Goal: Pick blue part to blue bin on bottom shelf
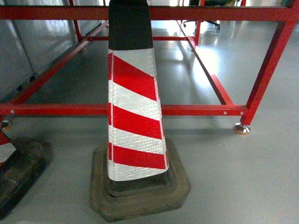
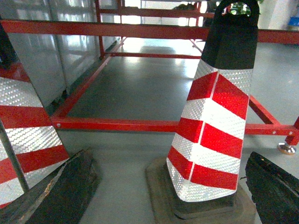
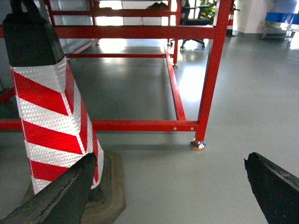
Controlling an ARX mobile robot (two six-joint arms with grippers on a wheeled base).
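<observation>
- Red-and-white striped cone (image 1: pixel 135 107) dead ahead of both claws, black cap on top, squat rubber base (image 1: pixel 140 198) flat on the grey floor (image 1: pixel 252 177).
- Left claw (image 2: pixel 170 158) spread wide, holding nothing: one dark finger low on each side of its view, the cone framed in the gap but standing well beyond the fingertips.
- Right claw (image 3: pixel 170 157) likewise agape and empty, with the same cone off to its left and bare floor straight ahead.
- Second cone (image 2: pixel 23 140) close on the left claw's outer side, base almost beside the finger.
- Red frame (image 1: pixel 196 110) just behind the cones, low rail running across, corner post resting on a metal foot (image 1: pixel 241 128) ahead of the right claw.
- Cones probably parked there to mark off the frame; both claws carried low, apart and forward, most likely a travelling pose rather than a reach.
- Blue part: nowhere in sight. Blue bin: nowhere in sight. Bottom shelf with its steel tier: not in any view either, only painted tube here.
- Blue patch (image 3: pixel 285 16) far beyond the right claw, too small to name.
- Office chair (image 3: pixel 194 21) far off behind the frame.
- Task barely begun by the look of it: search and approach first, and a steer round the cone, since that base sits squarely in the path.
</observation>
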